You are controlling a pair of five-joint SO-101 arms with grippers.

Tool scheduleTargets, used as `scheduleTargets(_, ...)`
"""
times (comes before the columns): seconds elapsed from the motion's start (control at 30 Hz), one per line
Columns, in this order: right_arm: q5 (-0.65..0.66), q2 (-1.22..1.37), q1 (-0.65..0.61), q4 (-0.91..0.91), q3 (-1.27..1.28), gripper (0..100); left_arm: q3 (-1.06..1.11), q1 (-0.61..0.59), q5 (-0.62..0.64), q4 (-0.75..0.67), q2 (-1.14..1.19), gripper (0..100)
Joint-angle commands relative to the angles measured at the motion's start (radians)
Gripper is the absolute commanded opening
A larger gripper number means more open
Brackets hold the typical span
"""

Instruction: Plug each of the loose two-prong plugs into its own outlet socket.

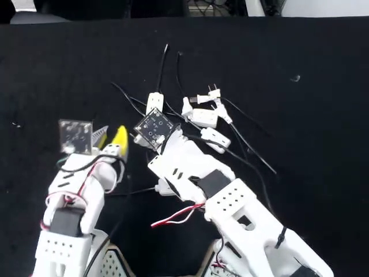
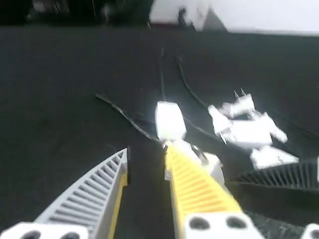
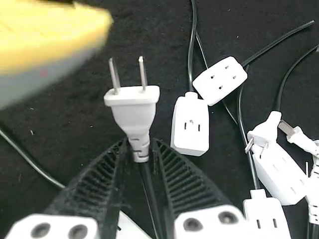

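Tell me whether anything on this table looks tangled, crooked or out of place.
Nothing looks broken, but the white plastic plugs and sockets lie in a jumbled heap mid-table, their thin black cords crossing one another. The right claw grips one white two-prong plug by its neck.

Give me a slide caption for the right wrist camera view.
Right tool grips a white two-prong plug by its neck, loose outlet sockets lying beside it.

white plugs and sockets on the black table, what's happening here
The right gripper is shut on a white two-prong plug at its cord end, prongs pointing away. The left gripper is open nearby. Several white outlet sockets on black cords lie on the black table; the held plug is not yet in one.
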Motion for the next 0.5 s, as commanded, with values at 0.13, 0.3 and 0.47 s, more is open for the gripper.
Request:
scheduleTargets(0.13, 0.000, -0.035, -0.012, -0.002, -0.012, 1.1, -0.139, 0.076, 0.000, 0.058, 0.075, 12)
scheduleTargets(0.3, -0.002, -0.036, -0.012, -0.002, -0.012, 1.1, -0.113, 0.076, -0.006, 0.049, 0.035, 12)
scheduleTargets(0.47, -0.002, -0.039, -0.012, -0.002, -0.010, 1.1, -0.110, 0.068, -0.009, 0.049, 0.031, 12)
